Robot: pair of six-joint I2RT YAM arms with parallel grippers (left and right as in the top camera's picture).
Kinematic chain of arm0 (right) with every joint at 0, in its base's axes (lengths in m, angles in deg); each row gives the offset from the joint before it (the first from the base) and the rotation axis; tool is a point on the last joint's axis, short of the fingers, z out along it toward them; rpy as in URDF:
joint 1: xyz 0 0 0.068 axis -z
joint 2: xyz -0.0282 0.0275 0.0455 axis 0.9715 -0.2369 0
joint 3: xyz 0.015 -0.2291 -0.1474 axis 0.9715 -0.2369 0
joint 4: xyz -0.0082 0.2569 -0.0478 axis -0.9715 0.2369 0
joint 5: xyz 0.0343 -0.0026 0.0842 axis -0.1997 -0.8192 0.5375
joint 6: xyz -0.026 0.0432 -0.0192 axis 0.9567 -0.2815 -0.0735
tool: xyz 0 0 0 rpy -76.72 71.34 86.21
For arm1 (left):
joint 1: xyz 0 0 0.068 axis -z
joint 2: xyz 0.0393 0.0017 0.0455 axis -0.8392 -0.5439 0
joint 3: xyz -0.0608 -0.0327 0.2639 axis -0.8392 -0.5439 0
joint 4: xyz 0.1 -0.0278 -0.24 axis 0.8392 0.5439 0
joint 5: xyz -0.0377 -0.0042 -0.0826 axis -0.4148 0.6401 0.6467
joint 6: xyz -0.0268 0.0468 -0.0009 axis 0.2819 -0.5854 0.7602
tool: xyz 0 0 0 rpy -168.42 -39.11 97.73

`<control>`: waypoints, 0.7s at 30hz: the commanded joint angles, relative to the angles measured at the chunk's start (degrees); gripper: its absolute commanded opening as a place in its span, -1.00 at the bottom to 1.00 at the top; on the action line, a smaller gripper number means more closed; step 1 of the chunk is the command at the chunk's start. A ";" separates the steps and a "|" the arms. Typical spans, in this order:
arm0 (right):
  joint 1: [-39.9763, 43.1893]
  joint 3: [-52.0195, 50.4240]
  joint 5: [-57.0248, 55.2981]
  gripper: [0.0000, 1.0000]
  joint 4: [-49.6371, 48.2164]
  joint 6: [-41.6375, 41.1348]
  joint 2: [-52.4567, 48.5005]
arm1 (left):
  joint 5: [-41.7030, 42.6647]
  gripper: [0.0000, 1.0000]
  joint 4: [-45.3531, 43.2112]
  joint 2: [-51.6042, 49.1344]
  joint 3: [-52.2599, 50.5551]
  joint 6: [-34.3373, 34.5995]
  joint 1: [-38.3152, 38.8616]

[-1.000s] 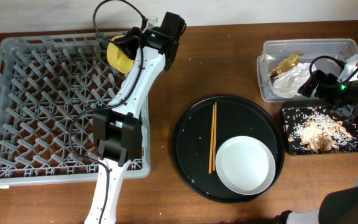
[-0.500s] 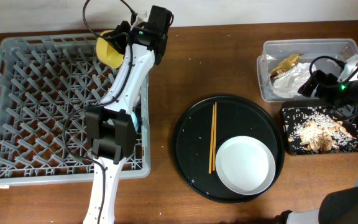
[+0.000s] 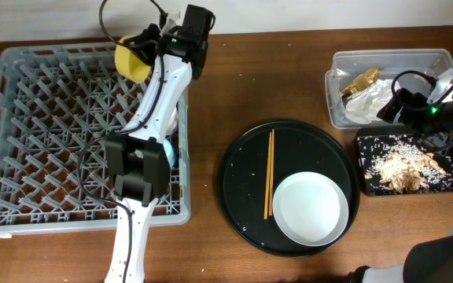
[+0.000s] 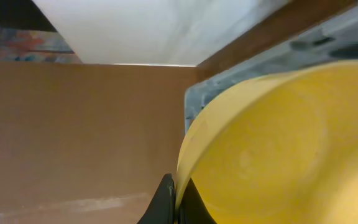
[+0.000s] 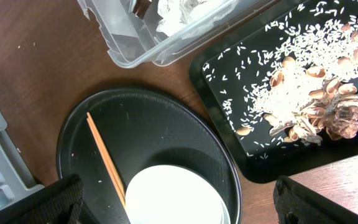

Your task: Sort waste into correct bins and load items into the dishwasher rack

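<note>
My left gripper (image 4: 178,202) is shut on the rim of the yellow bowl (image 4: 272,149), holding it over the far edge of the grey dishwasher rack (image 3: 46,134); the bowl also shows in the overhead view (image 3: 130,61). My right gripper (image 5: 179,205) is open and empty by the clear tub; the round black tray (image 5: 148,124) holds the white plate (image 3: 311,209) and wooden chopsticks (image 3: 270,173). The clear tub (image 3: 392,86) holds the golden wrapper (image 3: 362,81) and white napkin (image 3: 380,98). The shallow black tray (image 3: 407,161) holds food scraps (image 5: 316,93). The blue and pink cups are hidden.
The left arm (image 3: 152,126) stretches along the right side of the rack. The right arm (image 3: 439,110) sits at the table's right edge, over the tub and shallow tray. Bare wood lies between the rack and the round tray.
My left gripper has carried the yellow bowl leftward along the rack's far edge. The right arm has not moved.
</note>
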State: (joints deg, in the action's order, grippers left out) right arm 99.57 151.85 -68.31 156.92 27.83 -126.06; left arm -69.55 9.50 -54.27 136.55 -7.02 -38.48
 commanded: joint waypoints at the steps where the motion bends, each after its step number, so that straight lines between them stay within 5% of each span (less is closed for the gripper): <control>1: 0.00 -0.04 -0.90 0.97 -0.07 0.66 -0.22 | -3.61 -1.00 -4.11 -0.44 -0.17 -5.03 1.75; 7: 0.00 -0.04 -0.85 0.97 0.04 0.63 -0.22 | -12.61 -1.00 -3.76 -0.42 -0.20 -6.91 4.85; 13: 0.00 -0.04 -0.68 0.97 0.07 0.63 -0.22 | -4.37 -0.99 -3.80 -0.44 -1.92 -4.70 4.63; 21: 0.00 -0.04 -0.68 0.97 0.07 0.63 -0.22 | -6.54 -1.00 -7.15 -0.42 -8.22 -6.12 2.25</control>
State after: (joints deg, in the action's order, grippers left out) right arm 99.57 151.85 -68.31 156.96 27.85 -126.06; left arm -75.64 4.03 -54.27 129.51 -12.53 -34.64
